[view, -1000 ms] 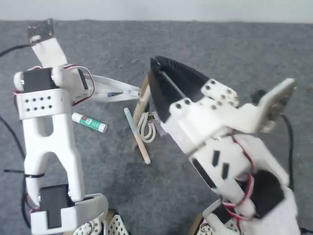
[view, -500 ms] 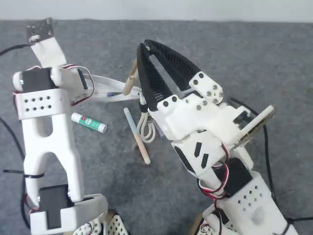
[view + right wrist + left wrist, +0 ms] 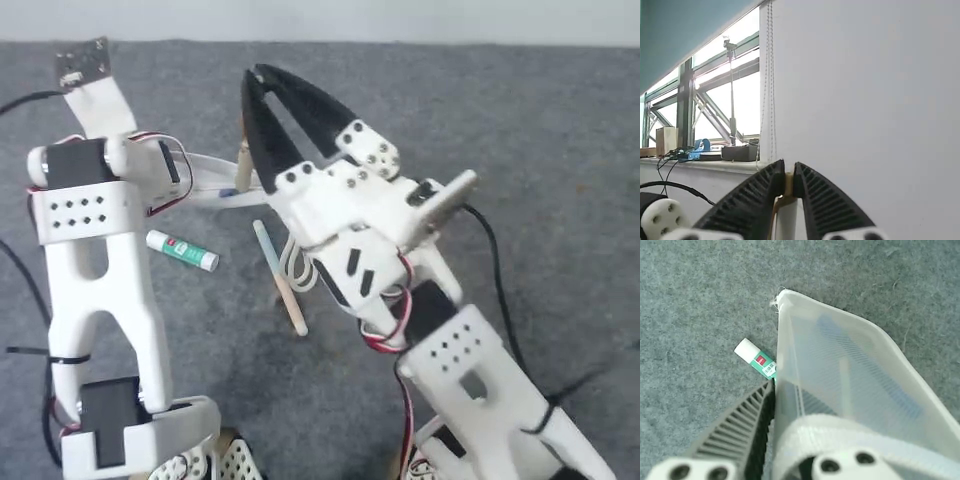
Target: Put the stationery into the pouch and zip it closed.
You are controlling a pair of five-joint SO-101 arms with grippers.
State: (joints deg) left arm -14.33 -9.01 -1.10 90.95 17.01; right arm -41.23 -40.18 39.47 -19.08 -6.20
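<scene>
Pouch retention: we are clamping the translucent mesh pouch [image 3: 850,375] in the left end effector [image 3: 775,390], whose ribbed black finger is pressing against one edge of the fabric, so this end effector is clenching the pouch. We are holding the pouch over the grey tabletop [image 3: 520,140], left of centre in the high view. Through the mesh we are seeing faint shapes, one of them pale blue, but we cannot tell what they are. We are grasping a wooden pencil [image 3: 242,165] in the right end effector [image 3: 788,175]. Its two black fingers are closing on the pencil near their tips, and it is pointing upward toward a white wall [image 3: 865,75] and a window [image 3: 715,100]. In the high view the pencil is hanging beside one end of the pouch, and we cannot tell whether the two are touching. A white glue stick [image 3: 183,251] with a green label is lying on the tabletop near the pouch, next to the left arm. A second pencil [image 3: 279,277], pale blue at one end and tan at the other, is lying near the centre. A looped white cord [image 3: 296,262] is lying against it, partly hidden by the right arm.
</scene>
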